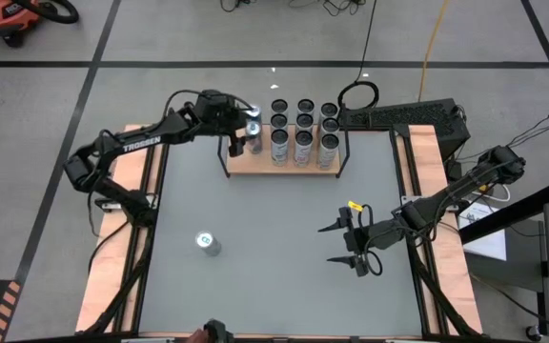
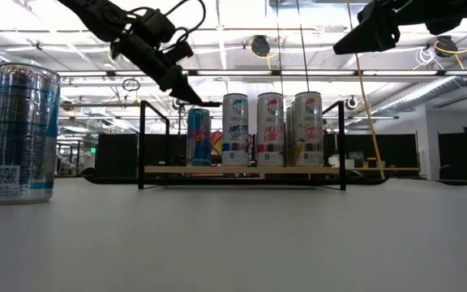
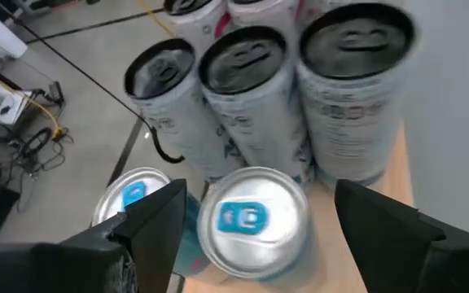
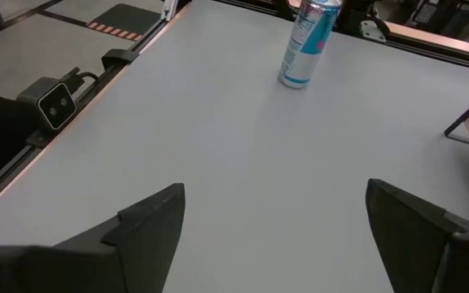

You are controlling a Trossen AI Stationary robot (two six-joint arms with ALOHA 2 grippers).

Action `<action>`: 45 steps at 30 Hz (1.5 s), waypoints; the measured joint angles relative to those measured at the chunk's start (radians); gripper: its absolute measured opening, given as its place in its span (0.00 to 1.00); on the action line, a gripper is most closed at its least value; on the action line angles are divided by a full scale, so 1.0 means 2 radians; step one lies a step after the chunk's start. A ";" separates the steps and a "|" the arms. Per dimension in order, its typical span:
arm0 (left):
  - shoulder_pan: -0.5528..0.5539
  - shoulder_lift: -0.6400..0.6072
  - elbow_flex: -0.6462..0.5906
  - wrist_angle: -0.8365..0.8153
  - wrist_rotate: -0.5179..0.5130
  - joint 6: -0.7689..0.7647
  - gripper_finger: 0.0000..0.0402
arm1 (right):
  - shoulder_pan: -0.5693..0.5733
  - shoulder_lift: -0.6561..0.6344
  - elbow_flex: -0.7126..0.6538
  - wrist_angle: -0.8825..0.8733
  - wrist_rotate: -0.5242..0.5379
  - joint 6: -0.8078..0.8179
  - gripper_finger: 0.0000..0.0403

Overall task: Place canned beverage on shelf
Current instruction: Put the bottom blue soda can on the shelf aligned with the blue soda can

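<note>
The shelf point(image 1: 255, 170), a light-wood board with black rod ends, stands at the table's far side and also shows in the low view point(image 2: 242, 169). Several tall cans point(image 1: 304, 143) stand on it. Two blue-tabbed cans stand at its left end, one point(image 3: 255, 224) between my left gripper's fingers and one point(image 3: 129, 199) behind a finger. My left gripper point(image 1: 243, 131) is open just above the nearer blue can point(image 2: 199, 136), a finger on either side, touching nothing. Another can point(image 1: 208, 244) stands upright on the table, near left. My right gripper point(image 1: 349, 243) is open and empty over the table's right half.
The black rod frame point(image 2: 142, 146) rises at each end of the shelf, close to my left gripper. A dark keyboard-like unit point(image 1: 398, 116) lies behind the shelf's right end. The grey tabletop point(image 1: 274, 248) between the lone can and my right gripper is bare.
</note>
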 joint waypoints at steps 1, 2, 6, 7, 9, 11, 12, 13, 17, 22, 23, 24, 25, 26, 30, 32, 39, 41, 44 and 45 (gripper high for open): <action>-0.004 -0.005 0.000 -0.008 -0.004 0.000 0.74 | 0.000 0.000 0.000 0.000 0.000 0.001 0.79; -0.011 -0.011 0.000 -0.013 -0.007 0.001 0.73 | 0.000 0.000 0.000 -0.001 0.000 0.002 0.79; -0.045 -0.040 0.000 -0.035 -0.060 0.001 0.69 | 0.000 0.000 0.000 -0.005 0.000 0.005 0.79; -0.054 -0.047 0.000 -0.044 -0.066 -0.003 0.67 | 0.000 0.000 0.000 -0.006 0.000 0.005 0.79; -0.069 -0.055 0.000 -0.055 -0.068 -0.025 0.64 | 0.000 0.000 0.000 -0.007 0.000 0.005 0.79; -0.082 -0.056 0.000 -0.073 -0.069 -0.052 0.60 | 0.000 0.000 0.000 -0.006 0.001 0.005 0.79; -0.087 -0.056 -0.002 -0.082 -0.069 -0.062 0.58 | 0.000 0.000 0.000 -0.006 0.001 0.005 0.79; -0.091 -0.056 -0.008 -0.083 -0.073 -0.070 0.56 | 0.000 0.000 0.000 -0.006 0.001 0.005 0.79; -0.106 -0.055 -0.041 -0.071 -0.083 -0.091 0.47 | 0.000 0.000 0.000 -0.006 0.001 0.004 0.79; -0.114 -0.055 -0.074 -0.008 -0.134 -0.106 0.34 | 0.000 0.000 0.000 0.001 0.002 0.001 0.79; -0.113 -0.055 -0.078 0.003 -0.142 -0.106 0.32 | 0.000 0.000 0.000 0.005 0.002 -0.002 0.79; -0.113 -0.055 -0.082 0.013 -0.148 -0.107 0.30 | 0.000 0.000 0.000 0.009 0.002 -0.004 0.79; -0.113 -0.053 -0.083 0.020 -0.151 -0.106 0.28 | 0.000 0.000 0.000 0.013 0.002 -0.007 0.79; -0.113 -0.050 -0.085 0.029 -0.152 -0.106 0.27 | 0.000 0.000 0.000 0.017 0.002 -0.009 0.79; -0.114 -0.030 -0.087 0.030 -0.153 -0.106 0.23 | 0.000 0.000 0.000 0.019 0.002 -0.013 0.79; -0.114 -0.017 -0.087 0.029 -0.158 -0.106 0.23 | 0.000 0.000 0.000 0.019 0.002 -0.014 0.79; -0.119 0.009 -0.087 0.045 -0.224 -0.106 0.23 | 0.000 0.000 0.000 0.019 0.003 -0.013 0.79; -0.119 0.009 -0.087 0.049 -0.230 -0.106 0.23 | 0.000 0.000 0.000 0.018 0.003 -0.013 0.79; -0.119 0.009 -0.087 0.058 -0.232 -0.106 0.23 | 0.000 0.000 0.000 0.017 0.003 -0.014 0.79; -0.119 0.009 -0.087 0.061 -0.231 -0.106 0.23 | 0.000 0.000 0.000 0.017 0.004 -0.015 0.79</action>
